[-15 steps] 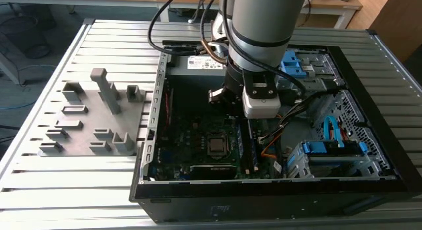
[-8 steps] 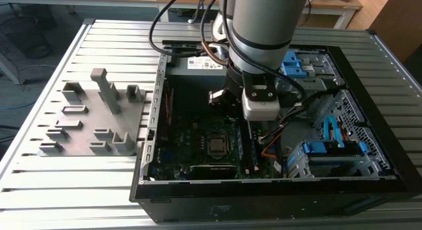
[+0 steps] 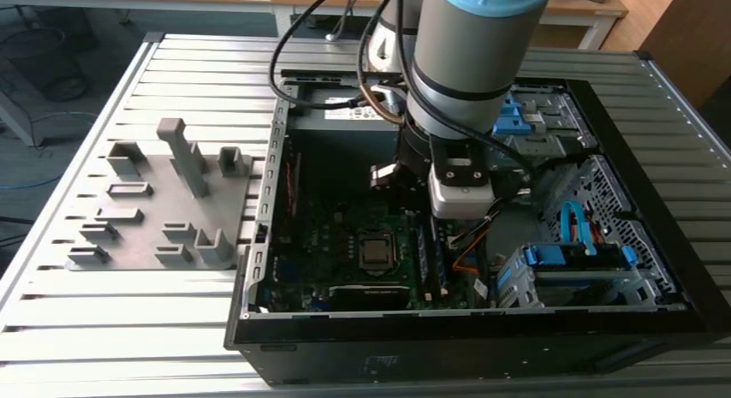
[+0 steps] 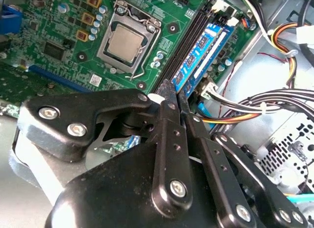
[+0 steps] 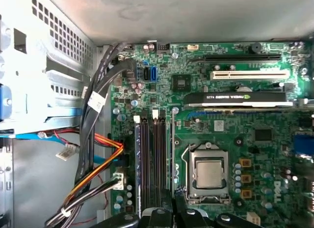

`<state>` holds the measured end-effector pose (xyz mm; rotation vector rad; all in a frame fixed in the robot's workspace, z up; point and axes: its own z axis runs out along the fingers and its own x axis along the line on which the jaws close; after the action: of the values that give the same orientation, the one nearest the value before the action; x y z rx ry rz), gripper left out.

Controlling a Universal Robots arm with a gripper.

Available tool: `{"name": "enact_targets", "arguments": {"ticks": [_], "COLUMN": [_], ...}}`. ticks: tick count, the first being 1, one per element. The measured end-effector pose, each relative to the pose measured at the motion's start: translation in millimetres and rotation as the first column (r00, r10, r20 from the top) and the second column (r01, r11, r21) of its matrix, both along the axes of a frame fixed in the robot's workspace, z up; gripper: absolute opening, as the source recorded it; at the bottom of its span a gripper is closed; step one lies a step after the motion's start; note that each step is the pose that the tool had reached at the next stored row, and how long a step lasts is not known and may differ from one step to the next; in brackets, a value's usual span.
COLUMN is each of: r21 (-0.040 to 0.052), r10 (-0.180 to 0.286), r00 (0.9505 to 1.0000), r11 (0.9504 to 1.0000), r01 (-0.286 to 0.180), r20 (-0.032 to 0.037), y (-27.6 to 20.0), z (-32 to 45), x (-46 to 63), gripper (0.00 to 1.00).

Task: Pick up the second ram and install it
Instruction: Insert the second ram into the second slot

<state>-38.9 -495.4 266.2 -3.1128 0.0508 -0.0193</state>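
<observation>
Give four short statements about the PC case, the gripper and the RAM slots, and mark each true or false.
1. The gripper hangs inside the open PC case, above the motherboard. True.
2. A blue RAM stick sits in a slot beside the empty black slots. True.
3. The CPU socket is covered by a fan. False: the bare chip shows.
4. The grey fixture plate lies inside the case. False: it lies outside, on the exterior view's left.

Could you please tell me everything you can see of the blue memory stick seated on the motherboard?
The blue memory stick is a thin, narrow circuit board bearing pale labels. It stands on edge, seated in the slot nearest the cables, beside empty black slots. The tool hangs close to one end.
</observation>
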Motion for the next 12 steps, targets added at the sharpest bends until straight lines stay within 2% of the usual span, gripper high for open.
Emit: {"name": "enact_targets", "arguments": {"ticks": [6, 12], "r21": [0.0001, 0.0], "r10": [0.0, 0.0], "r00": [1.0, 1.0], "r11": [1.0, 1.0], "r01": [0.0, 0.0], "r20": [0.0001, 0.0], "y": [0.0, -0.1], "z": [-11.0, -21.9], "x": [2.4, 9.7], "gripper": [0.14, 0.14]}}
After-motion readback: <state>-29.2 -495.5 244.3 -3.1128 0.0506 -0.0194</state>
